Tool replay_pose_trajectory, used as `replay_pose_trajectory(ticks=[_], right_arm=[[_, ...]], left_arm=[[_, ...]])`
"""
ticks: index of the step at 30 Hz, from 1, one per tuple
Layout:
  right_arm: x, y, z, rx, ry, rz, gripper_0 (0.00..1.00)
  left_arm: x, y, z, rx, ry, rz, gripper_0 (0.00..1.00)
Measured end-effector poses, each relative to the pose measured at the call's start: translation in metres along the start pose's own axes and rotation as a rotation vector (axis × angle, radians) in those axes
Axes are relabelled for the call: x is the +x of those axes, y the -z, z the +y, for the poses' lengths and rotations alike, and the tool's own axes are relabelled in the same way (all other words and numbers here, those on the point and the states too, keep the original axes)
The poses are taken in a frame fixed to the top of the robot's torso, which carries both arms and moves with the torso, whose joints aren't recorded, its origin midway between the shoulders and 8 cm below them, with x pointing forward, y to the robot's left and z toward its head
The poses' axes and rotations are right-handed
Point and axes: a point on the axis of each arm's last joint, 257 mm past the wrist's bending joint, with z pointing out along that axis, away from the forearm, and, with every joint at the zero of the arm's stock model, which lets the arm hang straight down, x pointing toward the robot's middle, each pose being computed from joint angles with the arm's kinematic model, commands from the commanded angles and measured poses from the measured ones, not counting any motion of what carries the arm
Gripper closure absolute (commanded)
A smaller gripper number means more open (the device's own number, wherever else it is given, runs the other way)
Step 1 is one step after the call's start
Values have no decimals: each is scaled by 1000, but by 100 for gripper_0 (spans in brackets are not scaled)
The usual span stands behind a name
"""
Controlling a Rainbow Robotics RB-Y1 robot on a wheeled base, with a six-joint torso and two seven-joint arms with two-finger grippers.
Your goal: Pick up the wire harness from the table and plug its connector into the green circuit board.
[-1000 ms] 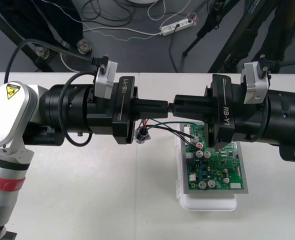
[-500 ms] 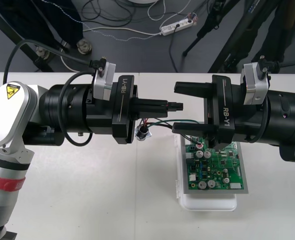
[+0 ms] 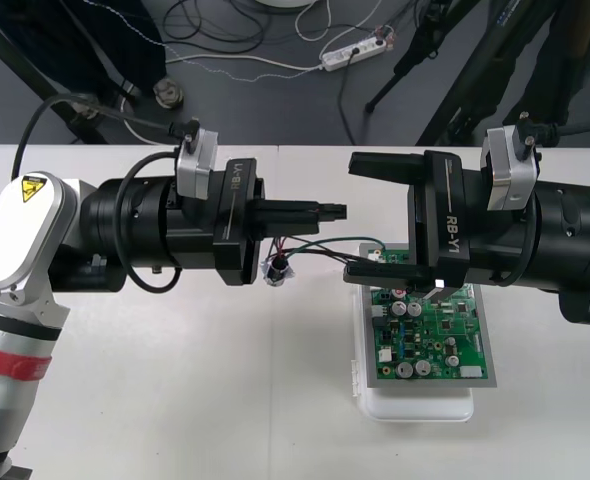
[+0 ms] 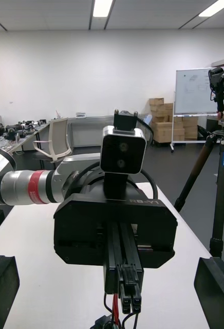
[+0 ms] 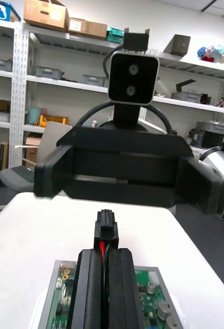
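My left gripper is shut on the harness's black plug, which sticks out past its fingertips toward the right arm. The red, black and green wires droop below it, and the round metal socket hangs under the left gripper. My right gripper faces it, open, with one finger on either side of the plug and touching nothing. In the left wrist view the shut fingers pinch the plug. The green circuit board lies on its white base under the right gripper.
The right wrist view looks straight at the left gripper's body with its camera and the plug at its tip. Bare table lies left of and in front of the board. Dark floor with cables runs beyond the far edge.
My right gripper has gone from shut at the plug to wide open. The left gripper has kept hold of the plug and drawn back a little to the left.
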Motion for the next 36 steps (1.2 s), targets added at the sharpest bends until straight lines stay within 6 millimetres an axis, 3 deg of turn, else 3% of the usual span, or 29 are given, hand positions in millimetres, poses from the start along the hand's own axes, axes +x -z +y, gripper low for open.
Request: replay_pose_trajectory(ticks=[9, 17, 25, 36], right_arm=[[14, 9, 14, -52, -7, 60, 0], [46, 43, 42, -184, -45, 183, 0], [69, 77, 13, -91, -5, 327, 0], [109, 136, -6, -63, 37, 632, 0]], left_arm=[[15, 25, 1, 11, -41, 2, 100], [34, 55, 3, 7, 32, 20, 100], [61, 88, 14, -49, 73, 72, 100], [103, 125, 24, -129, 2, 120, 100]])
